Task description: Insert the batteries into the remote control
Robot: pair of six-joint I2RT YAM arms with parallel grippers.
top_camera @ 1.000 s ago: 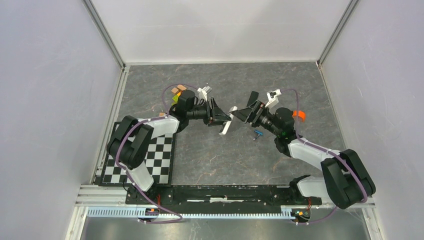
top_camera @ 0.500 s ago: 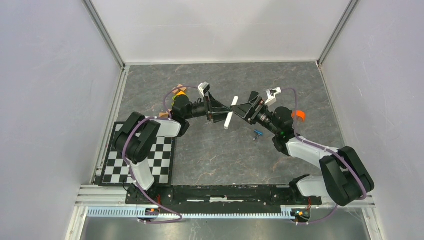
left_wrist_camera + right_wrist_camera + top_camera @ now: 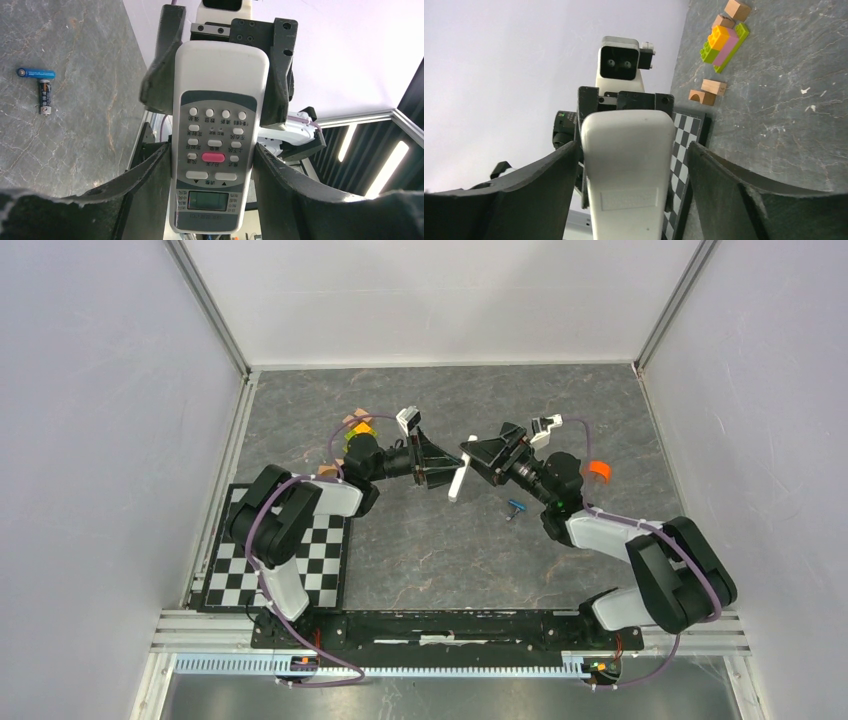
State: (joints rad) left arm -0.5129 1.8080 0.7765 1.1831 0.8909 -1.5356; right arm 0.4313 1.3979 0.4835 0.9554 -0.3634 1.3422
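Remote control [image 3: 218,90] is held clear of the table [image 3: 420,550] at mid-scene, clamped on its long edges by the left gripper [image 3: 212,152]. The right gripper [image 3: 632,147] is spread wide and straddles the remote. A gap is seen on either side, so nothing is grasped. Blue battery [image 3: 35,73] and dark battery [image 3: 45,96] lie just beside each other on the table, to the near right of the remote.

Step judged: a second grip is being taken.
- The right jaws are best closed squarely on the long edges, centred.
- The plain back should be left uncovered, since the battery bay is presumably there.
- The left clamp should be released only once the right one is firm.

Orientation:
- The long axis runs roughly near–far, with the near end slightly left.
- The button face is turned left and the white back right.
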